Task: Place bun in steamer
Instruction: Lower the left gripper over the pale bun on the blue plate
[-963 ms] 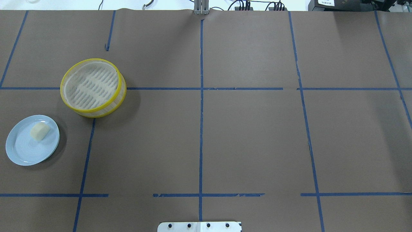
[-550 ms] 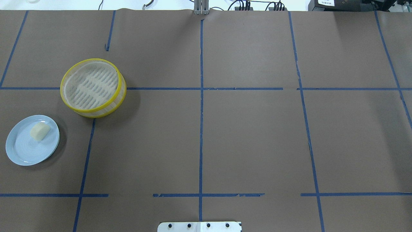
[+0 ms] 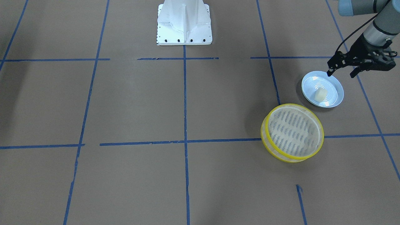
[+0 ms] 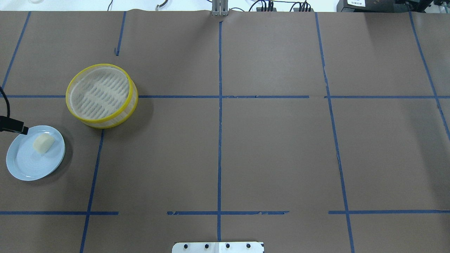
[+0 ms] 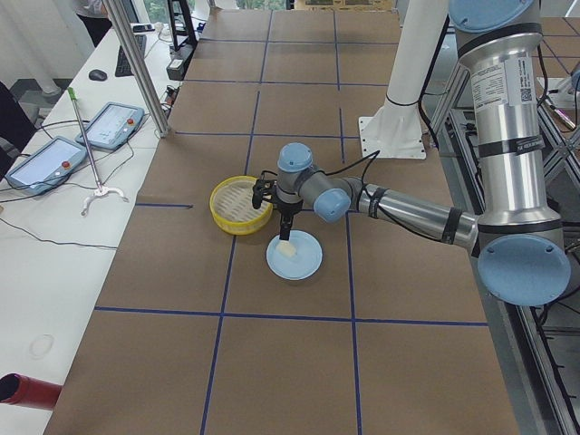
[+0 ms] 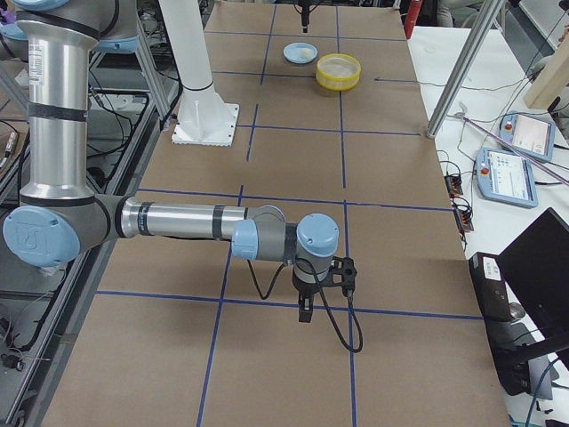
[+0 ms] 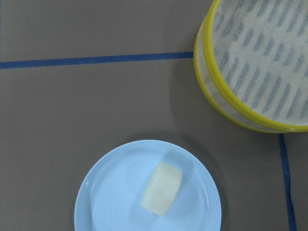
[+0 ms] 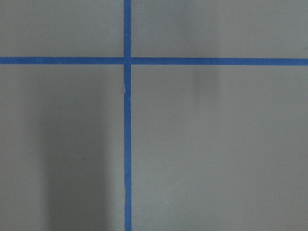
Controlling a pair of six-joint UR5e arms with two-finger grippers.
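Note:
The cream-white bun point(image 4: 43, 143) lies on a pale blue plate point(image 4: 26, 167) at the table's left side; it also shows in the front view point(image 3: 320, 94) and the left wrist view point(image 7: 162, 187). The yellow-rimmed steamer point(image 4: 100, 93) stands empty just beyond the plate, apart from it point(image 3: 293, 132). My left gripper point(image 3: 340, 74) is open and empty, above the plate's outer edge, short of the bun. One of its fingers point(image 4: 14, 125) shows at the overhead view's left edge. My right gripper point(image 6: 322, 286) hangs over bare table far to the right; I cannot tell whether it is open or shut.
The white robot base point(image 3: 184, 25) stands at the middle of the near table edge. Blue tape lines point(image 4: 219, 105) grid the brown table cover. A metal pole point(image 5: 136, 63) and teach pendants point(image 5: 109, 122) stand at the far side.
My left gripper's finger and cable have come into the overhead view at the left edge, by the plate. Bun, plate and steamer have not moved.

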